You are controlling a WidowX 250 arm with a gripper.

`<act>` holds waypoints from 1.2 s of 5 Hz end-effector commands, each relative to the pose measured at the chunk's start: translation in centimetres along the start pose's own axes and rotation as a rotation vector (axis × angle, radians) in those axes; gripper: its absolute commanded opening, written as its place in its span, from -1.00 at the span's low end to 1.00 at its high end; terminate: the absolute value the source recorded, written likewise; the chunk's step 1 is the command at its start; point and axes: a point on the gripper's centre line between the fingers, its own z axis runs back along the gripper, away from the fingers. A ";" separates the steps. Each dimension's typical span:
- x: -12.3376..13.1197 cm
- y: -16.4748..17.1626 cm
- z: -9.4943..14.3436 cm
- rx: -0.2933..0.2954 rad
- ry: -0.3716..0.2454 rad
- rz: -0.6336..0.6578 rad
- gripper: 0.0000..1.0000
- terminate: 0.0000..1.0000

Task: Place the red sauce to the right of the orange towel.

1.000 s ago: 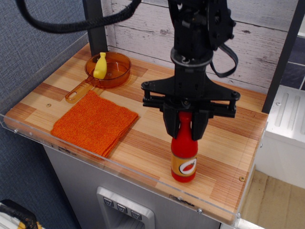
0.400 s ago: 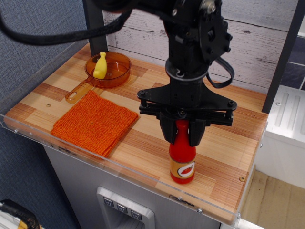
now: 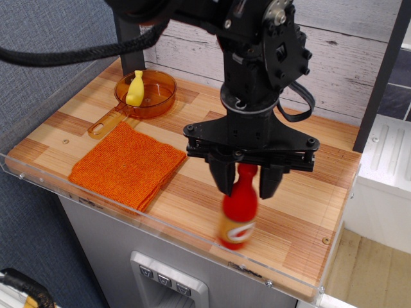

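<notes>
The red sauce (image 3: pixel 238 215) is a red bottle with an orange label, to the right of the orange towel (image 3: pixel 128 165) and near the table's front edge. It is tilted, with its base toward the left, and blurred by motion. My gripper (image 3: pixel 246 186) is right above it, with the bottle's cap between the fingers. The jaws stand apart and open, and the fingers (image 3: pixel 223 179) are clear of the neck. The towel lies flat at the front left, a gap away from the bottle.
A translucent orange pan (image 3: pixel 144 95) with a yellow banana-shaped toy (image 3: pixel 135 88) in it stands at the back left. A clear plastic lip (image 3: pixel 160 224) runs along the table's front edge. A white plank wall (image 3: pixel 359 58) stands behind.
The jaws have spread off the bottle's neck. The bottle, upright before, now leans with its base shifted left and is blurred. The arm has hardly moved.
</notes>
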 end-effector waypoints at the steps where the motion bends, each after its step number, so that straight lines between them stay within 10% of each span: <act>1: 0.6 0.1 1.1 -0.021 -0.023 0.008 1.00 -1.00; 6: 3.6 2.0 4.7 -0.036 -0.098 0.070 1.00 -1.00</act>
